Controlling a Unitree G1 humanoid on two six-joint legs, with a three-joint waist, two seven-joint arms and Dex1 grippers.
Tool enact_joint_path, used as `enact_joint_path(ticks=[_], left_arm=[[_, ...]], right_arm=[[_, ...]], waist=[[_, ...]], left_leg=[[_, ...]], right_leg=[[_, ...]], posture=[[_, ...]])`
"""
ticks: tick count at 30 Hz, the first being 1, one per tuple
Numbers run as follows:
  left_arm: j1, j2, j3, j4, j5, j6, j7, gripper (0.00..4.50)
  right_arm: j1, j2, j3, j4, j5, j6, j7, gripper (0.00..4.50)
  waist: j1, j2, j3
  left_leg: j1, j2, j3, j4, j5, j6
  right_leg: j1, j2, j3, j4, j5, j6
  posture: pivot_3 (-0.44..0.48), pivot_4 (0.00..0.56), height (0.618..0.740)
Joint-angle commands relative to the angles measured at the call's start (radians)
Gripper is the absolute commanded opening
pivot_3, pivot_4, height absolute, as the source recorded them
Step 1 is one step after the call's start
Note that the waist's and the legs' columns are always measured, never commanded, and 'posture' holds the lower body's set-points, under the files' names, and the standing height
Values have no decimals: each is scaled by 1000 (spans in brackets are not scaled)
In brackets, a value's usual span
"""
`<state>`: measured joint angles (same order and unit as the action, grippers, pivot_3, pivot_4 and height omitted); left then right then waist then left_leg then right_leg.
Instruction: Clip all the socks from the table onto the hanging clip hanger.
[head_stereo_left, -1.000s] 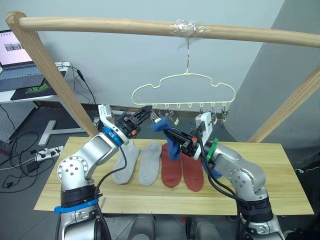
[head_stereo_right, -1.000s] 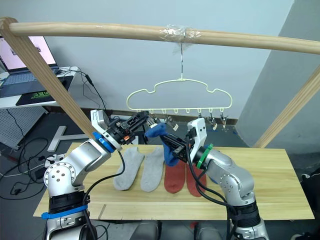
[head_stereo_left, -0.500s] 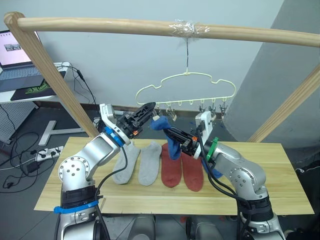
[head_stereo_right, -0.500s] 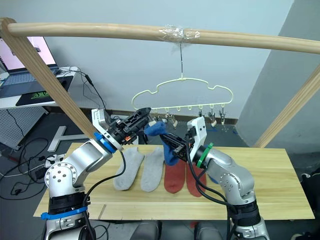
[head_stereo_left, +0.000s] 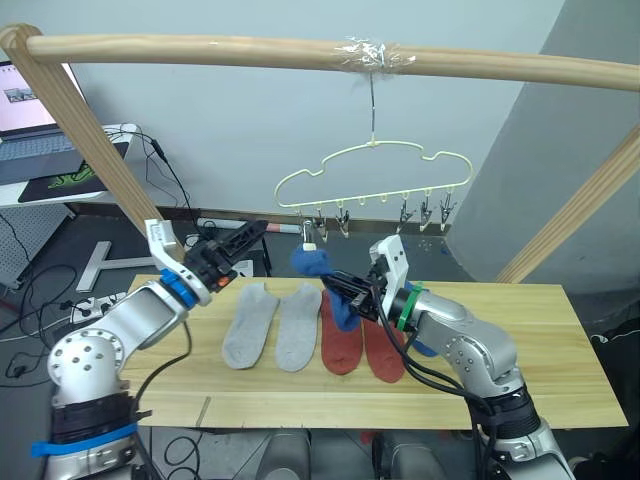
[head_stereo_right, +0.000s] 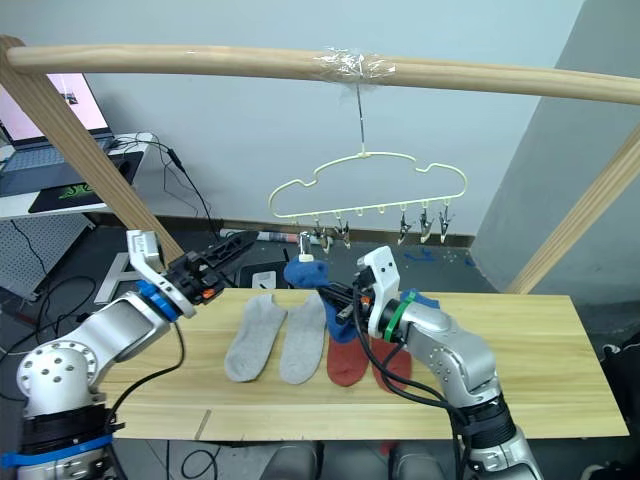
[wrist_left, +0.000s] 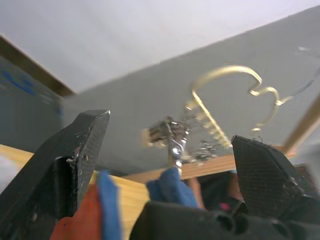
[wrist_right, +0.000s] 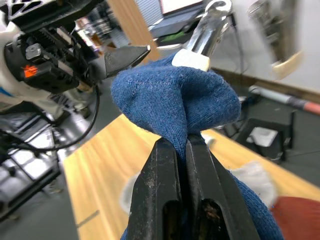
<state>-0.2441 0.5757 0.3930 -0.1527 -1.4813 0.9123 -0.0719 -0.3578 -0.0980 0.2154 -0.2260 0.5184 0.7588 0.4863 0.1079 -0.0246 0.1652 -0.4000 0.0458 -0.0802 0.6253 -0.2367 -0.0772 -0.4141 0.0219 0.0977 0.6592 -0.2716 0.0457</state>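
My right gripper (head_stereo_left: 336, 284) is shut on a blue sock (head_stereo_left: 310, 263), held above the table (head_stereo_left: 560, 380). In the right wrist view the two fingers pinch the sock (wrist_right: 175, 95) and a metal clip (wrist_right: 192, 59) bites its top fold. That is the leftmost clip (head_stereo_left: 308, 238) of the pale clip hanger (head_stereo_left: 375, 175), which hangs from the rail. My left gripper (head_stereo_left: 255, 240) is open and empty, to the left of the clip and apart from it. Two grey socks (head_stereo_left: 245, 325) and two red socks (head_stereo_left: 342, 340) lie flat on the table. A bit of another blue sock (head_stereo_left: 424, 348) peeks from behind my right arm.
A round wooden rail (head_stereo_left: 200, 48) crosses overhead, with slanted posts (head_stereo_left: 110, 170) at both sides. The other clips (head_stereo_left: 425, 212) hang bare. A desk with a laptop (head_stereo_left: 30, 110) stands back left, and cables lie on the floor.
My left gripper has opened and drawn back to the left, away from the clip. The blue sock's top is now caught in that clip. The hanger swung slightly right.
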Motion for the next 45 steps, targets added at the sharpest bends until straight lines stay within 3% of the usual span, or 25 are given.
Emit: enact_joint_path(ticks=[1,5,10,12,15,17,25,30,34,38,41,44,45], left_arm=[[0,36,-22,-74,115,-32,-82,4474],[5,30,-44,-107,177,-40,-126,4474],[19,23,-99,-175,279,-62,-176,4474],[28,12,-127,-203,314,-70,-189,4474],[67,46,-335,-253,646,-239,-273,4474],[61,28,-423,-244,776,-320,-297,4474],[-24,-205,-591,-84,1118,-582,-247,4474],[-16,-263,-589,5,1195,-699,-292,4474],[-34,-305,-578,66,1252,-750,-283,4474],[-38,-336,-551,85,1289,-797,-260,4474],[-40,-329,-516,118,1298,-834,-269,3888],[-25,-350,-493,119,1327,-820,-214,2974],[-24,-358,-485,118,1335,-814,-198,2974]], right_arm=[[-25,52,-25,25,51,33,-7,1361],[-22,43,-11,79,8,18,5,2747],[35,-59,5,84,-69,-30,27,4459],[63,-103,-4,60,-83,-46,40,4487],[134,-214,-6,-59,-179,-116,13,4487],[150,-252,-23,-89,-191,-133,17,4487],[309,-328,-154,-316,-311,-187,-124,4487],[342,-313,-182,-363,-313,-147,-160,4487],[302,-273,-200,-344,-295,-128,-184,4487],[281,-255,-179,-360,-290,-122,-180,4487],[251,-237,-133,-358,-307,-117,-184,4500],[233,-243,-116,-389,-272,-102,-145,4500],[225,-245,-112,-396,-258,-95,-132,4500]], waist=[[1,0,1],[4,0,1],[4,0,1],[4,0,1],[5,0,0],[4,0,0],[-17,-1,-1],[-82,-1,-1],[-126,-1,-1],[-139,-1,-2],[-138,-1,-1],[-139,-1,-1],[-136,-1,-1]], left_leg=[[0,0,0,0,0,0],[0,0,0,0,0,0],[-1,0,0,0,0,0],[-1,0,1,-1,0,0],[-1,-1,1,0,0,0],[-1,-1,2,0,0,-1],[-1,-2,3,3,0,-1],[-1,-2,4,3,0,-1],[2,-1,4,3,0,0],[4,-1,2,4,1,0],[4,-1,2,4,1,0],[4,-1,2,4,1,0],[4,-1,2,4,1,0]], right_leg=[[0,0,0,0,0,0],[0,0,0,0,0,0],[-1,0,0,0,0,0],[-1,0,0,0,0,0],[-1,-1,1,-1,0,0],[-1,-1,2,-1,0,0],[0,-1,3,-1,1,1],[1,-2,4,0,1,1],[2,-1,3,3,1,1],[4,-1,3,5,1,1],[4,-1,3,4,1,1],[4,-1,3,5,1,1],[4,-1,2,5,1,1]], posture=[[321,149,740],[325,143,740],[309,130,740],[299,123,740],[264,108,740],[240,102,740],[61,115,740],[-17,126,740],[9,128,740],[36,127,740],[54,137,740],[65,142,740],[69,144,740]])
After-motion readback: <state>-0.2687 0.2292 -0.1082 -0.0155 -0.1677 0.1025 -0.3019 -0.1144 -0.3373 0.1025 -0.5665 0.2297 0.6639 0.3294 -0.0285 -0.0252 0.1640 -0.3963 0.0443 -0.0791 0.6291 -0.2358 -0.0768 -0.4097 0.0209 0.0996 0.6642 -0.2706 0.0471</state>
